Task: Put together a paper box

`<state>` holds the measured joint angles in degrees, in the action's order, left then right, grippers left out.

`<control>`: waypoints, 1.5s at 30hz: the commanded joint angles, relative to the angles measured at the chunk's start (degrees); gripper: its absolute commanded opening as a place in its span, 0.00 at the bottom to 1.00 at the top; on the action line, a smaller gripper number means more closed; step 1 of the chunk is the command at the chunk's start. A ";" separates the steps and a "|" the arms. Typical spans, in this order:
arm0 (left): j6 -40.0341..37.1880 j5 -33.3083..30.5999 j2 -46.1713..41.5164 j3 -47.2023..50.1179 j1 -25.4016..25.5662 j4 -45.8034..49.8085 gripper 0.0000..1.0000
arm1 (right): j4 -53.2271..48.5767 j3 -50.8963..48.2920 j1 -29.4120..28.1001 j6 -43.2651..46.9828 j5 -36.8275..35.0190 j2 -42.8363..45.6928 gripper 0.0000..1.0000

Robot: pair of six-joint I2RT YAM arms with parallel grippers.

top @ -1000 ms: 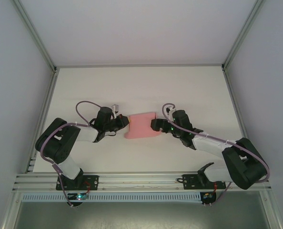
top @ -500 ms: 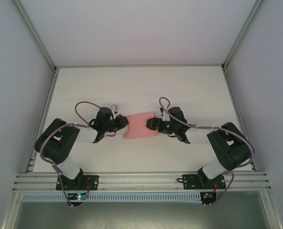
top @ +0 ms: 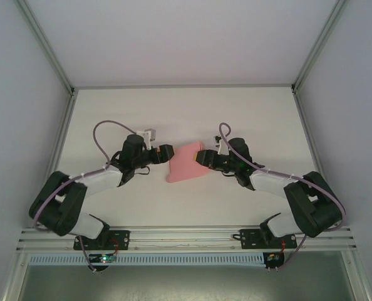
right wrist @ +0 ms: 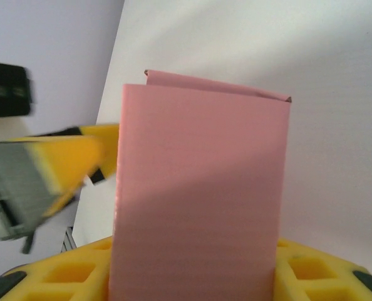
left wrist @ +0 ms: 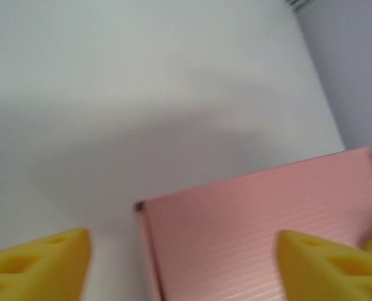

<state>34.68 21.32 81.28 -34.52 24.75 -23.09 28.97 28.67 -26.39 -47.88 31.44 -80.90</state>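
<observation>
Overhead, the left arm extends from the lower left of the frame. The left hand (top: 163, 153) sits just left of centre, right beside the left edge of the paper box (top: 186, 163). In the left wrist view its yellow pads (left wrist: 39, 263) stand wide apart in the two bottom corners, with a corner of the pink card between them. The left pad is clear of the card. The right pad overlaps it, but the view is too blurred to tell whether it presses on it.

Overhead, the box is a flat, folded pink piece at the middle of the white bench (top: 186, 110), set slightly askew. Its upper right corner meets the right hand (top: 205, 158), whose arm comes in from the lower right.

In the right wrist view the card runs up the centre of the frame. Its near end is clamped between that hand's yellow pads (right wrist: 311, 276), and its far edge shows a folded double layer. The other hand's yellow finger lies just beside the card's left edge.
</observation>
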 commanded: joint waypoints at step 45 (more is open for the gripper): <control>-78.73 -40.24 5.23 -10.50 31.08 0.37 0.60 | -11.15 0.12 15.22 -34.72 18.83 8.61 0.43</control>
<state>-43.55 -18.37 88.84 -45.82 55.44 -18.59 14.59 30.39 -11.73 -80.60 48.51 -72.53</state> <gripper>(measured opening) 0.621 0.430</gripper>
